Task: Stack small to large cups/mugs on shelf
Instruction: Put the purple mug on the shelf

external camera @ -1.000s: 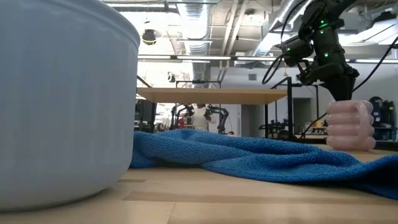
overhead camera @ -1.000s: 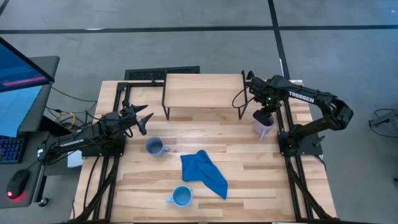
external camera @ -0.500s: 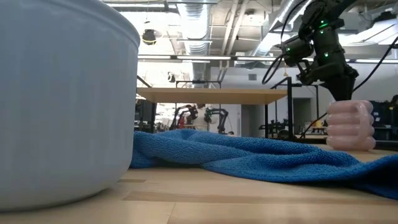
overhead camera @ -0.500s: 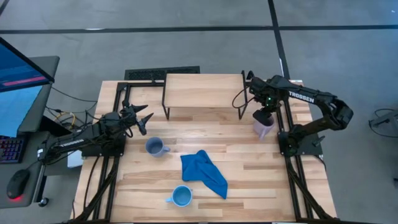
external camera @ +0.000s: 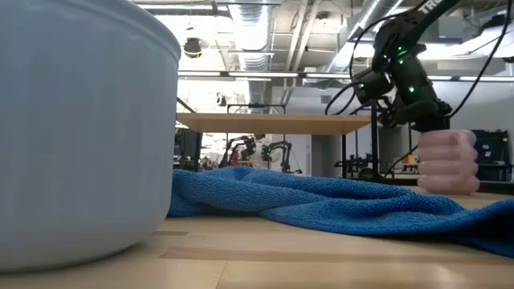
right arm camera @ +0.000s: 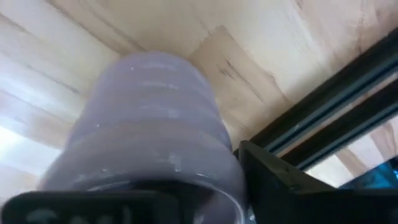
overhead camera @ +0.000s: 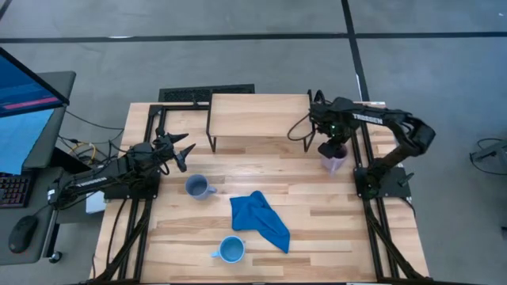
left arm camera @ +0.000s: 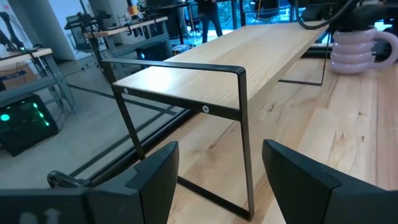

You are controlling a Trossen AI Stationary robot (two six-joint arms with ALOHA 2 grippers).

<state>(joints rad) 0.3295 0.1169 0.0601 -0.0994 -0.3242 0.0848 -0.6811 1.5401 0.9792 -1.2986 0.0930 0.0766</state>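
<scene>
High view: right gripper on the purple mug, just off the shelf's right end.

Fingers clamp the mug's rim; in the low view its base still rests on the tabletop. Left gripper waits by the shelf's left legs, fingers apart, nothing between them. Grey-blue mug stands on the tabletop in front of the shelf, toward its left end. Blue cloth lies crumpled farther out from the shelf, bright blue mug beyond it at the tabletop's near edge. Nothing on the shelf.
</scene>
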